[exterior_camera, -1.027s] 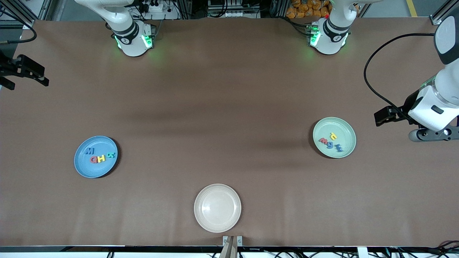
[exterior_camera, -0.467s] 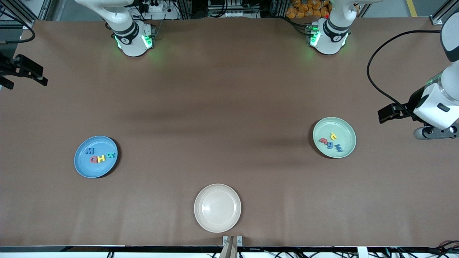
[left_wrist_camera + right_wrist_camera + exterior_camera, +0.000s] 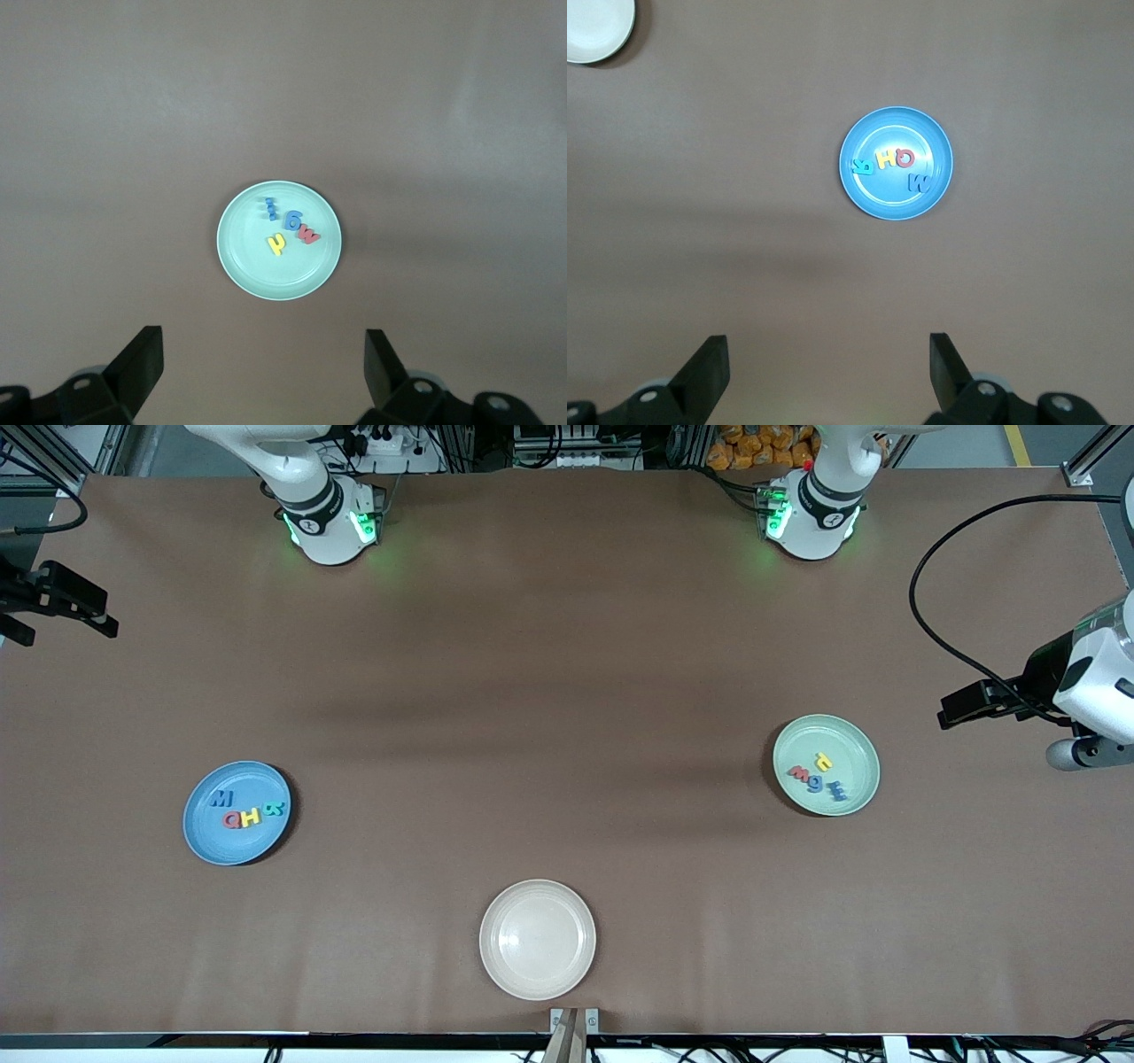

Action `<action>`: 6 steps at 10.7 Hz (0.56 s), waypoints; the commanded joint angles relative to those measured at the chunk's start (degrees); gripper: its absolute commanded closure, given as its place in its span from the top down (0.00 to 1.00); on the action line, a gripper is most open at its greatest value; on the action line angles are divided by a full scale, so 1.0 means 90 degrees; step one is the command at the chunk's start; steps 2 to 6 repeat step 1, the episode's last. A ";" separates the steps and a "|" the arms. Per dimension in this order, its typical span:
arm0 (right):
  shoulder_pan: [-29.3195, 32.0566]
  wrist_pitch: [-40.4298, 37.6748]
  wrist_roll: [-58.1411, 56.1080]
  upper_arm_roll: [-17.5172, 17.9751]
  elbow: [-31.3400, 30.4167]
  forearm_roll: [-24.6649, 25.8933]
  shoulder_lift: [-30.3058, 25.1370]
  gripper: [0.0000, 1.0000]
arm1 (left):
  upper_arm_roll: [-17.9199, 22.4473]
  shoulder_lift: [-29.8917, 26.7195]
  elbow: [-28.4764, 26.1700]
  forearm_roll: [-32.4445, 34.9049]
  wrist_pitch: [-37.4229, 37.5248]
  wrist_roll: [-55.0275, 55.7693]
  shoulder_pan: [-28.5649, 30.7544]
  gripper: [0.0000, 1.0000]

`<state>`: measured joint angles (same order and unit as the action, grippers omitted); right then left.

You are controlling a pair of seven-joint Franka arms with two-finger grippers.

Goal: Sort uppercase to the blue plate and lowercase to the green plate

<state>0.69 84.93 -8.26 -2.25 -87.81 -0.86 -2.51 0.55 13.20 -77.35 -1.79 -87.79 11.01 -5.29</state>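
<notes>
From the front, the one thing on the move is the left arm. A second ago its left tool [image 3: 955,712] hung closer in to the green plate [image 3: 811,735]. Now it has drawn off toward the left arm's end of the worktop [image 3: 567,691], with much of the arm out of sight. Its jaws look parted and nothing is between them. The right tool [image 3: 89,607] waits at the right arm's end, in almost the same spot as a second ago.

All four uppercase letters [image 3: 248,813] lie in the blue plate [image 3: 235,849], toward the right arm's end. The lowercase letters [image 3: 817,775] lie bunched in the green plate, toward the left arm's end. None of them has shifted over the last second. The cream plate [image 3: 538,939], nearest the front camera, holds nothing, and I see no stray letter on the worktop. To my eye the sorting is finished and the arms are backing away.

In the left wrist view the left tool [image 3: 263,341] has its fingers spread wide apart and empty. It hangs high over bare worktop beside the green plate, and the red, blue, yellow and dark letters are clustered inside the plate.

In the right wrist view the right tool [image 3: 828,345] is likewise spread and empty. It sits well apart from the blue plate, where the teal, yellow, red and blue capitals lie.
</notes>
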 commanded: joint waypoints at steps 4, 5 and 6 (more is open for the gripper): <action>0.0069 0.0026 0.0088 0.0065 -0.0038 0.0027 -0.0063 1.00 | 0.0105 -0.0060 0.0040 -0.0143 0.0116 0.0085 -0.0106 1.00; 0.0069 0.0026 0.0088 0.0065 -0.0038 0.0027 -0.0063 1.00 | 0.0105 -0.0060 0.0040 -0.0143 0.0116 0.0085 -0.0106 1.00; 0.0069 0.0026 0.0088 0.0065 -0.0038 0.0027 -0.0063 1.00 | 0.0105 -0.0060 0.0040 -0.0143 0.0116 0.0085 -0.0106 1.00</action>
